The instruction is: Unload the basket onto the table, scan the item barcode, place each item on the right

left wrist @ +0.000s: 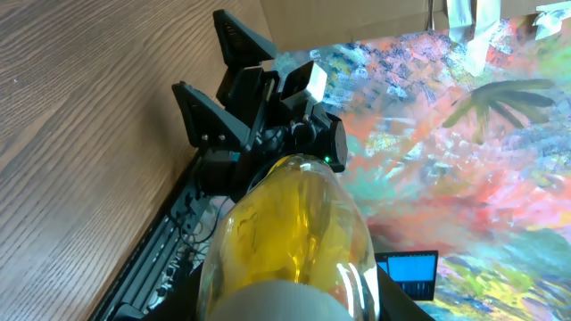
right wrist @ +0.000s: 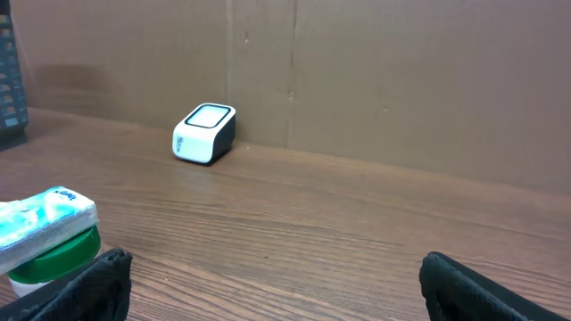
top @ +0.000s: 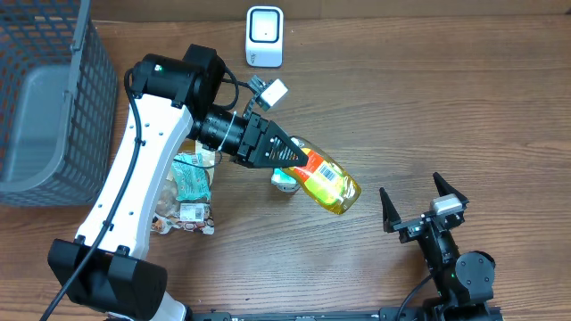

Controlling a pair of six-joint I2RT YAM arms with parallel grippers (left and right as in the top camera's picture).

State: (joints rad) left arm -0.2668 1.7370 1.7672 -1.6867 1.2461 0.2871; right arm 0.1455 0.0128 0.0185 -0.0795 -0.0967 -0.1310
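Overhead: my left end effector (top: 297, 159) is gripping the yellow bottle (top: 330, 183); my right end effector (top: 419, 201) is sitting wide, near right.

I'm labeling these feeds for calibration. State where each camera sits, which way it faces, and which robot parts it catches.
Overhead: above the table, looking down; both arms show, left gripper clamped on the bottle, right gripper open.
Left wrist: on the left arm, looking along the bottle toward the right arm; its own fingers barely show.
Right wrist: low over the table, facing the scanner; its own fingertips frame the bottom corners.
Shared: overhead and right wrist both show the scanner.
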